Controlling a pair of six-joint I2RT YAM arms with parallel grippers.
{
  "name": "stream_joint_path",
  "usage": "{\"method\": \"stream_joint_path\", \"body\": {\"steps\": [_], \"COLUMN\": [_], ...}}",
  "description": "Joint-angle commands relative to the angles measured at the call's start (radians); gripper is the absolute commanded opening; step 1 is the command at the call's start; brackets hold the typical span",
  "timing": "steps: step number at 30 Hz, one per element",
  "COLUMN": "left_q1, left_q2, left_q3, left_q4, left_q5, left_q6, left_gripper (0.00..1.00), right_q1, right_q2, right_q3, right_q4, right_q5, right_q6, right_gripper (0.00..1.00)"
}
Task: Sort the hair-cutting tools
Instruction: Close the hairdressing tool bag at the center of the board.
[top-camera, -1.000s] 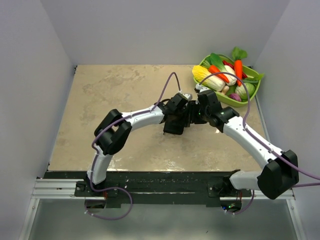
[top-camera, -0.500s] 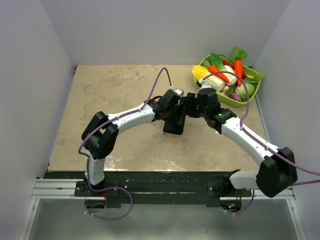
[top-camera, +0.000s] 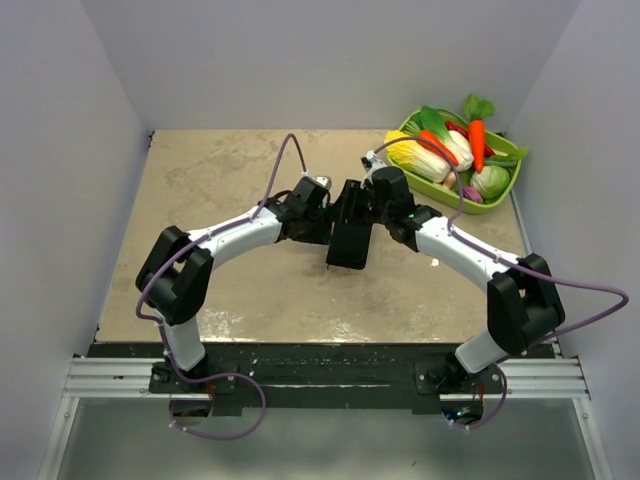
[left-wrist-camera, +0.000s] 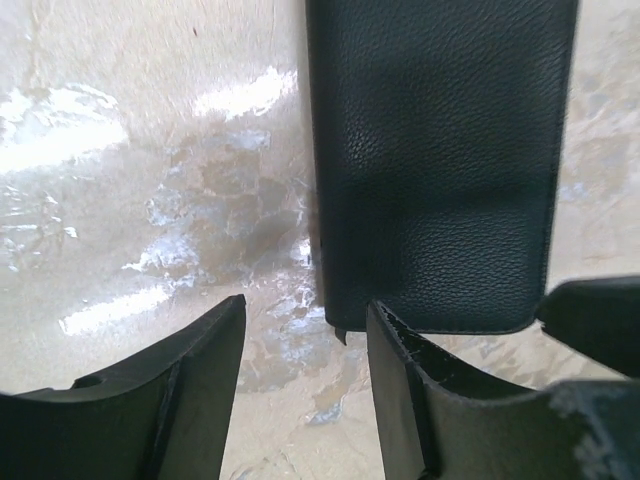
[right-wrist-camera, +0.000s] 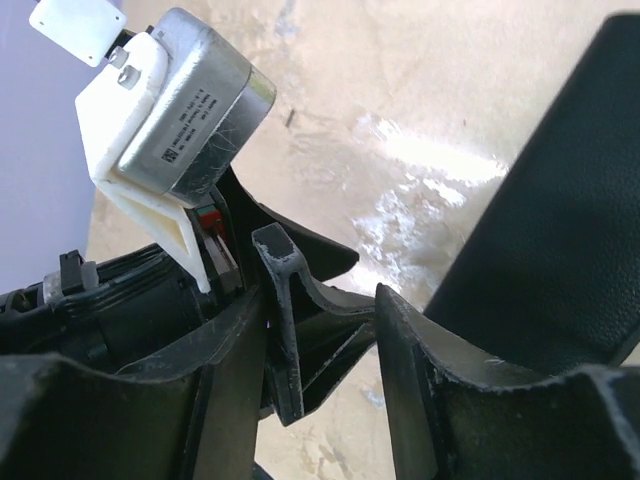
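Observation:
The flat black case (top-camera: 348, 250) lies shut on the table, mid-right. No combs or scissors show in any view. My left gripper (top-camera: 332, 225) sits beside the case's left edge, and my right gripper (top-camera: 352, 200) is above its far end. In the left wrist view my left gripper (left-wrist-camera: 305, 305) is open and empty over bare table, with the case's (left-wrist-camera: 440, 170) near corner just past its right fingertip. In the right wrist view my right gripper (right-wrist-camera: 320, 300) is open and empty, with a left-gripper finger (right-wrist-camera: 280, 300) in front of the gap and the case (right-wrist-camera: 560, 250) to the right.
A green basket (top-camera: 505, 188) of toy vegetables stands at the back right corner. Grey walls close in the table on three sides. The left arm's wrist camera (right-wrist-camera: 190, 100) is close in front of my right gripper.
Both grippers have moved left and back. The left arm's elbow has swung left. The case has not moved.

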Motion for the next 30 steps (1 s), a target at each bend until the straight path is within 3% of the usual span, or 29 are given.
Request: {"method": "stream_joint_path", "body": {"steps": [1,9,14,21,30], "left_q1": [0.047,0.089,0.093,0.101,0.125], "left_q2": [-0.168,-0.075,-0.009,0.043,0.068], "left_q3": [0.002,0.048,0.1,0.175,0.16], "left_q4": [-0.02,-0.031,-0.04,-0.054,-0.043], "left_q5": [0.075,0.056,0.056,0.059,0.087], "left_q6": [0.059,0.07,0.069,0.078,0.075], "left_gripper": [0.56,0.56,0.57,0.57,0.57], "right_q1": [-0.086,-0.086,-0.086,-0.086,-0.086], "right_q2": [0.004,-0.149,-0.217,-0.047,0.103], "right_q3": [0.032,0.046,0.004,0.046,0.08], "right_q4": [-0.14,-0.287,-0.289,-0.289,-0.218], "right_q5": [0.443,0.376,0.389,0.36,0.352], "right_q6": [-0.115,-0.161,-0.164,-0.184,-0.195], "right_gripper": [0.48,0.51,0.53,0.54,0.55]}}
